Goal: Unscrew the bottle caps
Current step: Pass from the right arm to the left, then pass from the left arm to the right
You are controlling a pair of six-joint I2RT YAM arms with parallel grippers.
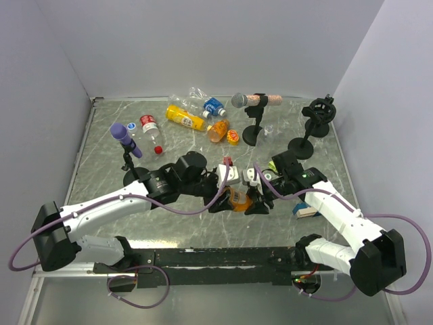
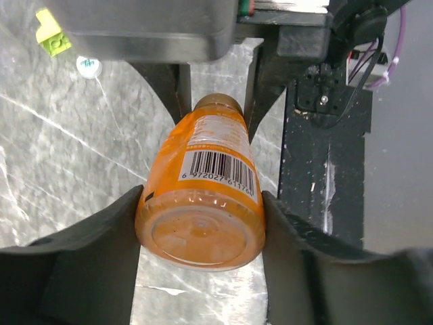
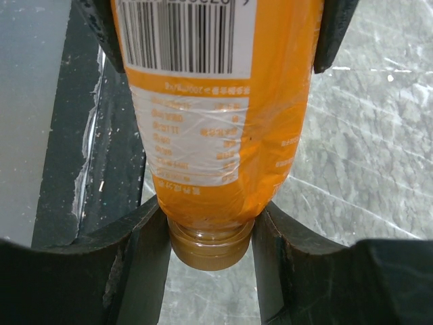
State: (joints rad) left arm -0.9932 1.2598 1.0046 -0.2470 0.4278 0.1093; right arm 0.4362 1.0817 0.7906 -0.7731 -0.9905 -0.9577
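A stubby orange bottle [image 1: 238,198] hangs well above the table between my two arms. In the left wrist view my left gripper [image 2: 201,227] is shut on the bottle's base [image 2: 200,233], both fingers pressed against its sides. The barcode label faces that camera. In the right wrist view my right gripper [image 3: 210,233] is shut on the orange-brown bottle cap [image 3: 208,249], which sits on the neck. From above, the left gripper [image 1: 229,199] and right gripper [image 1: 252,201] face each other across the bottle.
Further bottles lie at the back: a yellow one [image 1: 184,117], a blue-labelled one [image 1: 208,104], a red-labelled one [image 1: 149,126], a stubby orange one [image 1: 218,130]. A red cap [image 1: 158,149], purple microphone [image 1: 126,140], grey microphone [image 1: 249,100] and black stand [image 1: 316,115] are nearby. A yellow-green block [image 2: 53,35] lies on the table.
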